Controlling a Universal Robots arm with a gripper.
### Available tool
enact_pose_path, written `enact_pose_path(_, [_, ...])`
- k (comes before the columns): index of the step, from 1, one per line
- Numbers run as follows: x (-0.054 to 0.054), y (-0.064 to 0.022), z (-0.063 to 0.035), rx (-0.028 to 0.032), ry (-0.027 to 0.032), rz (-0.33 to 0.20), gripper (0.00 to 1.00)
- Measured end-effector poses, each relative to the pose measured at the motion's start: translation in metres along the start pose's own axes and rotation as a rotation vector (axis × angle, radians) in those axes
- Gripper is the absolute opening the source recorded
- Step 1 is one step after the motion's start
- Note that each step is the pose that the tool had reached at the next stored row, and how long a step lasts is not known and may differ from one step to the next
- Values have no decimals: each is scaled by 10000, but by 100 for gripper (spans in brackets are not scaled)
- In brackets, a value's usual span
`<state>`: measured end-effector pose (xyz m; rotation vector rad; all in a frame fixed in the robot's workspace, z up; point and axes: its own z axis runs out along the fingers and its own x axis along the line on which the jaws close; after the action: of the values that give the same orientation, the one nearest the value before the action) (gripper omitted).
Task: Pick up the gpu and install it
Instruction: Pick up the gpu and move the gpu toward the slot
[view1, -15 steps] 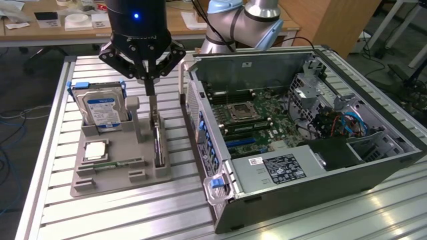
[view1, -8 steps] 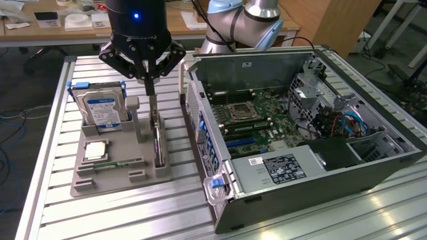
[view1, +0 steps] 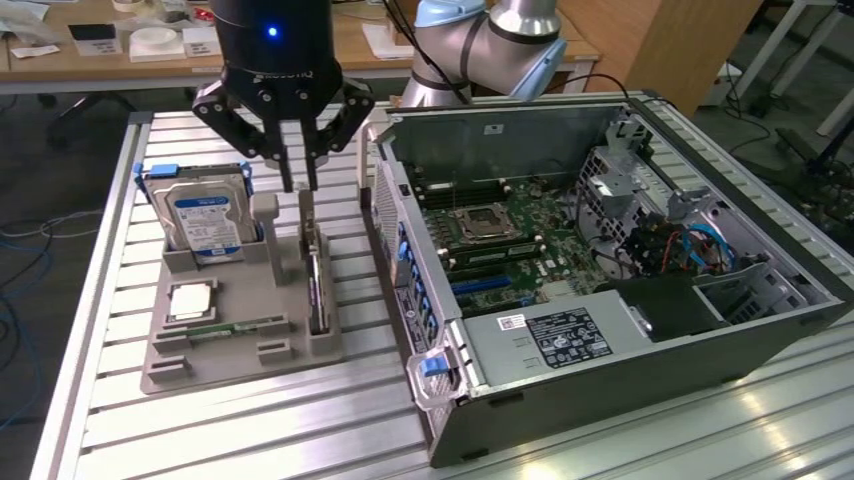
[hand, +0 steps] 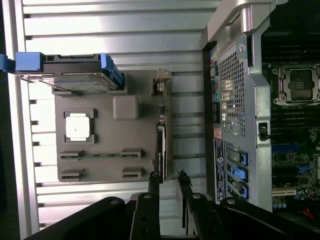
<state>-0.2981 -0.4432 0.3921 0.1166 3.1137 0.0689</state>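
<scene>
My claw (view1: 298, 185) is partly open and holds nothing, with its fingertips just above the top edge of the gpu (view1: 318, 285). The gpu is a thin dark card standing on edge in a slot of the grey tray (view1: 240, 360). Label text on the hard drive (view1: 203, 215) is illegible. A narrow gap separates the tray from the computer case (view1: 441, 330).

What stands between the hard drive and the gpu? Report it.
A raised gray post of the holder tray, between the hard drive and the gpu, in the exterior view.
</scene>
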Motion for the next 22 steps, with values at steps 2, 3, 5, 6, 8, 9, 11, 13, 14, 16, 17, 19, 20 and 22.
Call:
enact_pose_path(2, [0,0,0,0,0,0,35])
enact_pose_path(3, [0,0,0,0,-1,0,35])
enact_pose_path(5, [0,0,0,0,0,0,41])
enact_pose_path(6, [0,0,0,0,0,0,47])
enact_pose_path(8, [0,0,0,0,0,0,47])
enact_pose_path(9, [1,-3,61,1,1,0,47])
enact_pose_path(11, [1,-3,62,1,0,0,47])
enact_pose_path(13, [1,-3,62,0,0,0,47])
enact_pose_path(14, [2,-3,62,1,0,0,47])
enact_pose_path(16, [2,-3,79,-19,-2,2,47])
enact_pose_path(17, [3,-4,97,-28,0,2,47])
enact_pose_path(19, [3,-6,131,-38,3,1,47])
enact_pose_path(20, [4,-7,149,-42,4,2,47])
enact_pose_path(22, [4,-8,183,-72,5,2,47])
